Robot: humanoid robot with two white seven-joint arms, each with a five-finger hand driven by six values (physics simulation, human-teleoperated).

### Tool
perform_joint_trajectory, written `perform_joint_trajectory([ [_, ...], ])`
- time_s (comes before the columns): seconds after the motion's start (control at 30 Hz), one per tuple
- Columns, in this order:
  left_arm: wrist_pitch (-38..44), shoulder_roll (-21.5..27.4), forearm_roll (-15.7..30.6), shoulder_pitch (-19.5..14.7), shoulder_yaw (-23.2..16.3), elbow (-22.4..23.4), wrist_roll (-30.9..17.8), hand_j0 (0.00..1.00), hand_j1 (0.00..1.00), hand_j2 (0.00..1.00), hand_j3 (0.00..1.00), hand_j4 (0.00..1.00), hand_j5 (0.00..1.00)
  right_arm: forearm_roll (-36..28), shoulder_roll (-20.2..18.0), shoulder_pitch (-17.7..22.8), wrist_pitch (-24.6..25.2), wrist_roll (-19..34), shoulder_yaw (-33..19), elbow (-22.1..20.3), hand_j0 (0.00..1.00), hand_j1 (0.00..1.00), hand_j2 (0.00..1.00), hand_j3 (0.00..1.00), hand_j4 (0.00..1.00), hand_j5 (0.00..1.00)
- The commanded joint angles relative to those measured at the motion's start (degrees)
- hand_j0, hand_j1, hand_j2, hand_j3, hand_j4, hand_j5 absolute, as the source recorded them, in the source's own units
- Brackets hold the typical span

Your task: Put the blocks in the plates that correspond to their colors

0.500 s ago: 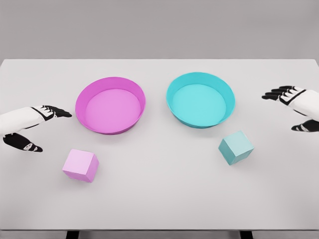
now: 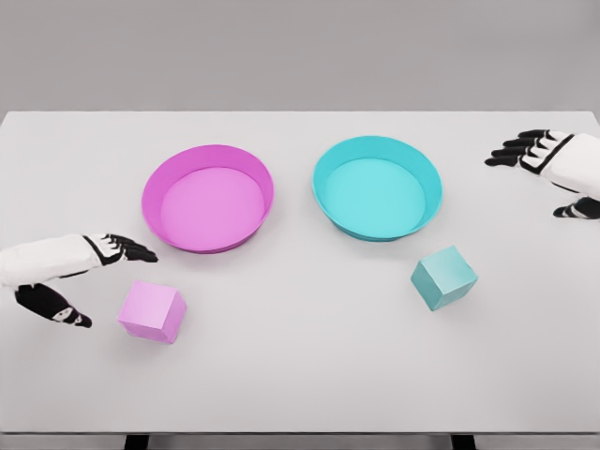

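Observation:
A pink block (image 2: 151,311) lies on the white table (image 2: 300,375) at the lower left, in front of the magenta plate (image 2: 208,198). A teal block (image 2: 443,277) sits at the lower right, just in front of the teal plate (image 2: 377,187). Both plates hold nothing. My left hand (image 2: 101,281) hovers open just left of the pink block, its fingers spread above and beside it without touching. Over by the table's right edge, my right hand (image 2: 542,173) is open too, well above and right of the teal block.
The two plates stand side by side at mid table with a narrow gap between them. The table's front edge runs along the bottom of the view.
My left hand has dropped down and to the right, closing in on the pink block. My right hand has risen slightly toward the far right edge. Blocks and plates have not moved.

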Motion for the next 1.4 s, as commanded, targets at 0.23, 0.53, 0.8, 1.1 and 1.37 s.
perform_joint_trajectory([
  [0.23, 0.1, -3.2, 0.7, 0.2, -2.6, -1.3, 0.1, 1.00, 1.00, 1.00, 1.00, 1.00, 1.00, -0.8, -7.8, -15.0, 0.1, -0.3, 26.3, -6.3, 1.00, 1.00, 1.00, 1.00, 1.00, 1.00],
  [0.53, 0.1, -5.9, -0.7, 0.2, -3.0, -1.0, -0.1, 1.00, 1.00, 1.00, 1.00, 1.00, 1.00, -0.8, -7.6, -28.2, 0.1, -0.3, 39.8, -10.2, 1.00, 1.00, 1.00, 1.00, 1.00, 1.00],
  [0.8, 0.1, -7.1, -3.4, 0.2, -3.0, -0.7, -0.1, 1.00, 1.00, 1.00, 1.00, 1.00, 1.00, -1.4, -6.4, -41.2, 0.1, -0.4, 53.4, -10.3, 1.00, 1.00, 1.00, 1.00, 1.00, 1.00],
  [1.1, 0.1, -9.1, -5.8, 0.1, -3.0, 1.0, -0.1, 1.00, 1.00, 1.00, 1.00, 1.00, 1.00, -1.4, -3.6, -41.9, 0.1, -0.3, 55.3, -10.3, 1.00, 1.00, 1.00, 1.00, 1.00, 1.00],
  [1.37, 0.1, -9.0, -5.7, -0.1, -3.0, 1.1, 0.2, 1.00, 1.00, 1.00, 1.00, 1.00, 1.00, -1.1, -1.4, -41.6, 0.1, 0.5, 57.7, -9.8, 1.00, 1.00, 1.00, 1.00, 1.00, 1.00],
])
